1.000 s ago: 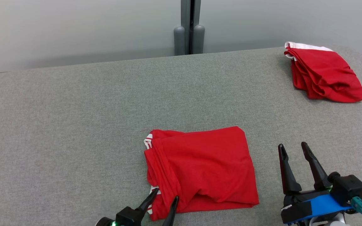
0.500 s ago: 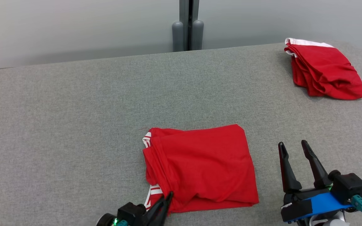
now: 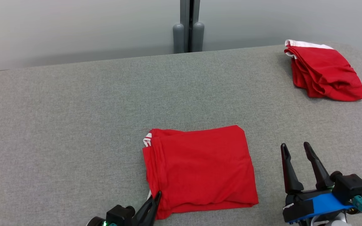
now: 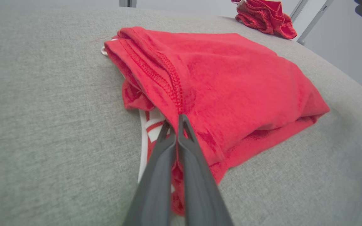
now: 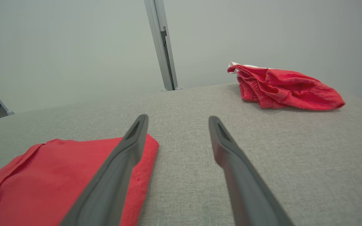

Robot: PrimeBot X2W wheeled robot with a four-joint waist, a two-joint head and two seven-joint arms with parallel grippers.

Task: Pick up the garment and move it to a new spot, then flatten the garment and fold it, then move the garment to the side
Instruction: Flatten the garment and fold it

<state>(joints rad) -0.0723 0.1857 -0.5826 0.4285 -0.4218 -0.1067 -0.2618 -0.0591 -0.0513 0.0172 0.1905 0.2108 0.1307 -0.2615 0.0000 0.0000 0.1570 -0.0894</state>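
A wide desk [image 3: 74,125] covered in grey woven fabric runs across the scene, with a pale wall behind it and a grey post [image 3: 189,31] standing at the far edge near the middle. A red garment [image 3: 200,166], folded into a rough rectangle, lies flat on the near middle of the desk, with bits of white striped trim showing at its far-left corner and along its near-left edge. The left claw [image 3: 156,195] comes in from the near edge and sits at the garment's near-left corner, clenched on the cloth. In the left wrist view the claw [image 4: 175,121] has its two dark fingers pressed together with red fabric pinched between them, just at the end of a stitched hem, and the rest of the garment [image 4: 231,72] spreads away to the far right. The right claw [image 3: 294,146] hovers near the front right, a short way to the right of the garment and not touching it, its two fingers spread apart and holding nothing. In the right wrist view the garment's far-right corner [image 5: 52,175] lies behind the left finger of that claw [image 5: 178,118]. A second red garment with a white band [image 3: 325,73] lies bunched at the far right corner of the desk, well apart from both claws.
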